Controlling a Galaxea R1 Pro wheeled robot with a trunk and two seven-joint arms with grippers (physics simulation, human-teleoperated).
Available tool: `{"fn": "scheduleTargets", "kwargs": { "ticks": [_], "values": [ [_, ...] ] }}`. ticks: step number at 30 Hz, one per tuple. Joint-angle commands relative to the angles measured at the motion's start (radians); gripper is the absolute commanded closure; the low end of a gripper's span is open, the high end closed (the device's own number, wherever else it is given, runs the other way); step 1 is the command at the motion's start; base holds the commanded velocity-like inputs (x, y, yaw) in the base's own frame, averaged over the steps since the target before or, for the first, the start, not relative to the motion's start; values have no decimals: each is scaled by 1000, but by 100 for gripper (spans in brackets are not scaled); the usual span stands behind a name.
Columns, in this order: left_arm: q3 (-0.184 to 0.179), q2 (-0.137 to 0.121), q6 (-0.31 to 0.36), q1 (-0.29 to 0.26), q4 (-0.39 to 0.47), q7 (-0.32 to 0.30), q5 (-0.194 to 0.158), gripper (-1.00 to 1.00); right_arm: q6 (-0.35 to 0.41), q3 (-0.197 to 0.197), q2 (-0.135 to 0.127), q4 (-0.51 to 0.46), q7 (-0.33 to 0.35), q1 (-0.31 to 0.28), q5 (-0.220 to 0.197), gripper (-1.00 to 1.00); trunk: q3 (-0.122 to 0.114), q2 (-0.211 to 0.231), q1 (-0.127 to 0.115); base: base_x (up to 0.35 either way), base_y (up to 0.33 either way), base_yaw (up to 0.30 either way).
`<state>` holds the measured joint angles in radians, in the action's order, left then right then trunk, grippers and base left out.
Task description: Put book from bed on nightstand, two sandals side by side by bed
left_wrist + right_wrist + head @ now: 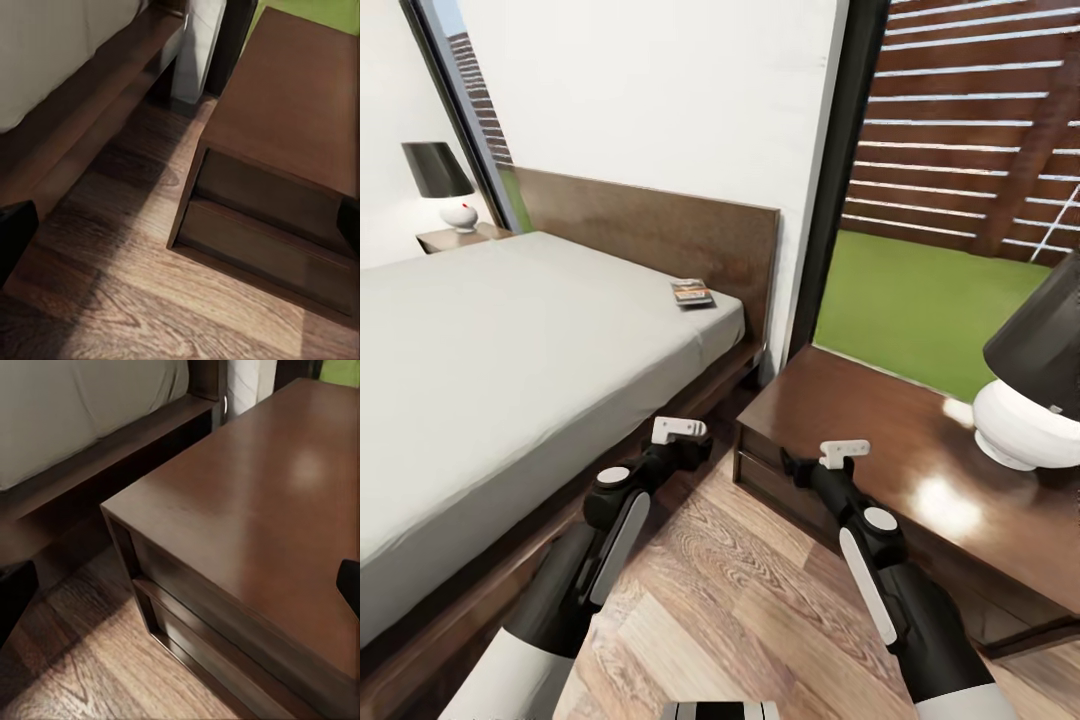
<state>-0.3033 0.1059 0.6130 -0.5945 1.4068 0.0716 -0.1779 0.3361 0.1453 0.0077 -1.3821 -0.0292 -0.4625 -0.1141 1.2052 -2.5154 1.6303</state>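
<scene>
The book (pixel 691 292) lies flat on the pale mattress of the bed (pixel 510 330), at the corner near the dark headboard. A dark wood nightstand (pixel 860 400) stands right of the bed, with its drawer fronts facing me. My left gripper (pixel 680 428) hangs open over the floor gap between bed frame and nightstand. My right gripper (pixel 845 450) is open above the nightstand's front edge. The wrist views look down on the nightstand (pixel 300 112) (pixel 247 510) and the bed frame (pixel 97 82). The sandals are out of view.
A black-shaded lamp with a white base (pixel 1030 380) stands on the near nightstand's right part. A second nightstand (pixel 455 238) with a lamp (pixel 445 185) sits beyond the bed. Tall glass (pixel 920 300) shows lawn and fence. Wood-plank floor (pixel 740 590) runs between bed and nightstand.
</scene>
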Motion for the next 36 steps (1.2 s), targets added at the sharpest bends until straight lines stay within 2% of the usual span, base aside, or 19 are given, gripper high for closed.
{"fn": "scheduleTargets", "kwargs": {
  "ticks": [1,5,6,8,11,21,36],
  "values": [
    [1,-1,5,-1,-3,7,-22,-100,4,0,0,0,-3,-1,-10,-100,-3,0,-1,0,0,0],
    [10,-4,3,-2,-9,7,-49,-100,5,-1,-1,7,-3,-1,-10,-100,-19,1,-2,0,0,0],
    [41,-7,0,-2,-18,7,-69,-100,6,-1,-2,11,-5,-1,-9,-100,-22,1,-3,0,0,0],
    [69,-8,-3,-2,-29,6,-77,-100,5,-1,-2,11,-5,-1,-9,-100,-30,2,-4,0,0,0],
    [84,-9,-4,-2,-34,1,-80,-100,5,-2,-3,11,-4,-1,-9,-100,-42,2,-5,0,0,0],
    [90,-3,-6,-3,-48,-4,-79,-100,4,-3,-2,7,-4,-1,-9,-100,-80,5,-10,26,0,0],
    [87,-2,-5,-5,-55,-3,-71,-100,3,-2,-2,2,-5,-1,-9,-100,-138,8,-16,268,0,0]
  ]
}}
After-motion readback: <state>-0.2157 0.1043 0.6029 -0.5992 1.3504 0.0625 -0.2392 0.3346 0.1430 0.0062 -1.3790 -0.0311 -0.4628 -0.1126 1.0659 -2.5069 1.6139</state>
